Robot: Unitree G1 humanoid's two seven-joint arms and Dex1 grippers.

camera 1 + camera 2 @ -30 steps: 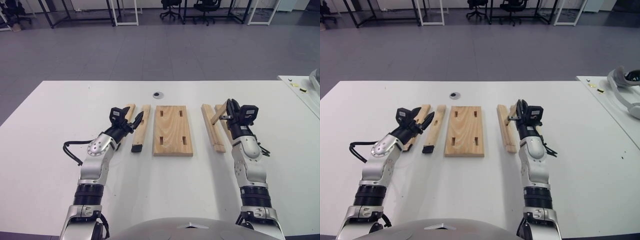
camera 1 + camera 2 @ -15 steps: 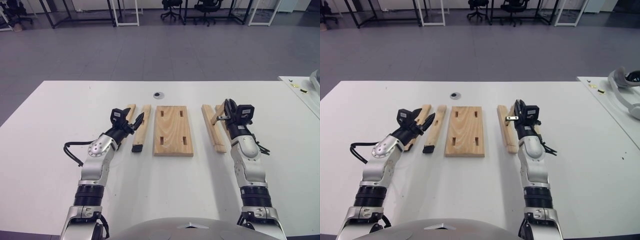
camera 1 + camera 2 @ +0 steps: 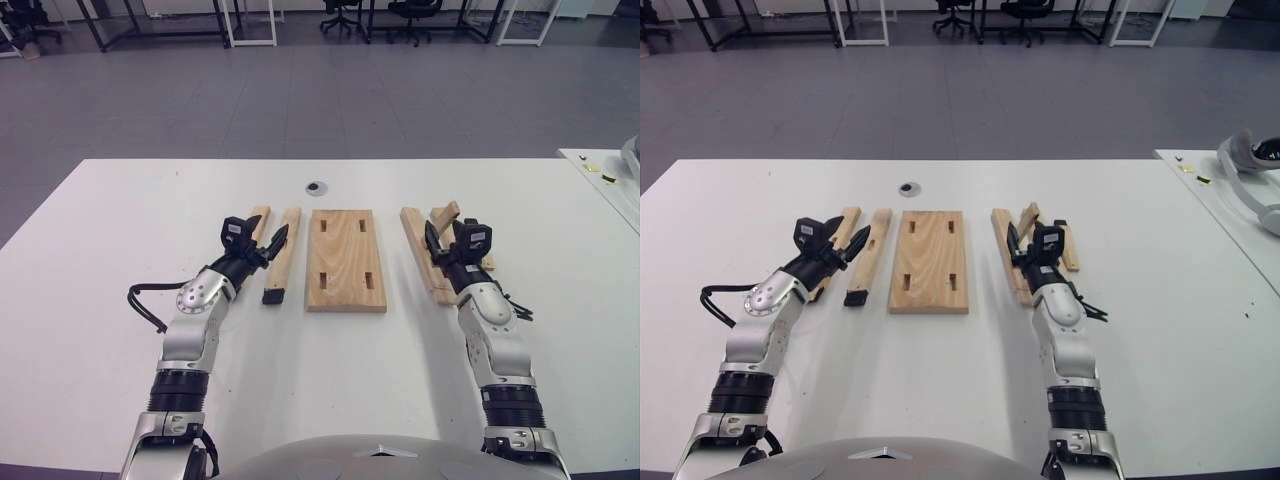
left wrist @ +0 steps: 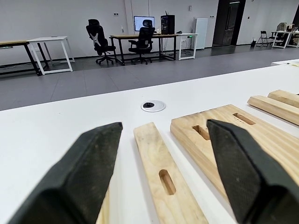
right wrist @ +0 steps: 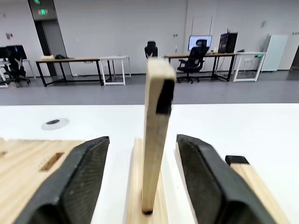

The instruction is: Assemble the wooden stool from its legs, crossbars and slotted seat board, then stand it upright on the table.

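L arm: forearm lies low over the table (image 3: 120,230) and angles far-right. The left gripper (image 3: 268,243) sits over the left pair of pieces with its fingers (image 4: 84,186) spread wide, holding nothing. A slotted leg (image 4: 163,182) lies flat in the gap betw. them. A second leg (image 3: 259,222) is just left of it, partly under the gripper.

R arm: forearm runs near to far. The right gripper (image 3: 443,244) is low at the right-hand pieces, fingers (image 5: 79,182) wide apart, gripping nothing.

Seat board (image 3: 346,258): pale wood w/ four slots, flat at table centre betw. the two grippers. A long leg (image 3: 420,250) lies flat just right of it. The short crossbar (image 5: 156,140) stands upright: lower end in the flat leg's slot, top end raised w/ a dark mark. It stands in the gap betw. the R fingers, clear of both. One more stick (image 3: 1070,252) lies flat at the right of the R gripper.

Change: 1.0 s and 0.5 s ago the crossbar was up at the R fingers, its lower end already in the flat leg. Now the R gripper has drawn back nearer and lower, and the crossbar stands in the leg's slot, free. L arm, board and left legs are unchanged.
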